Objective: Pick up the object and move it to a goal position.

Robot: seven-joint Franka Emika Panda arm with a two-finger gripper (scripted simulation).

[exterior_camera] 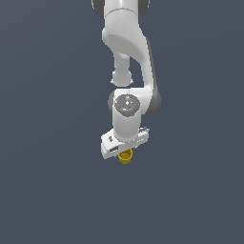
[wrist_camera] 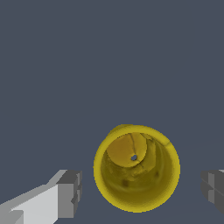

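The object is a small mustard-yellow cup [wrist_camera: 136,168], seen from above in the wrist view with its wide rim and hollow inside. It stands upright between my two grey fingertips [wrist_camera: 70,193], with a gap on each side. My gripper [wrist_camera: 140,190] is open and touches nothing. In the exterior view the cup [exterior_camera: 126,157] peeks out just below the white gripper [exterior_camera: 125,151], which hides only a little of its upper edge.
The floor is a plain dark blue-grey surface [exterior_camera: 47,190]. The white arm [exterior_camera: 128,57] reaches down from the top of the exterior view. No other objects show.
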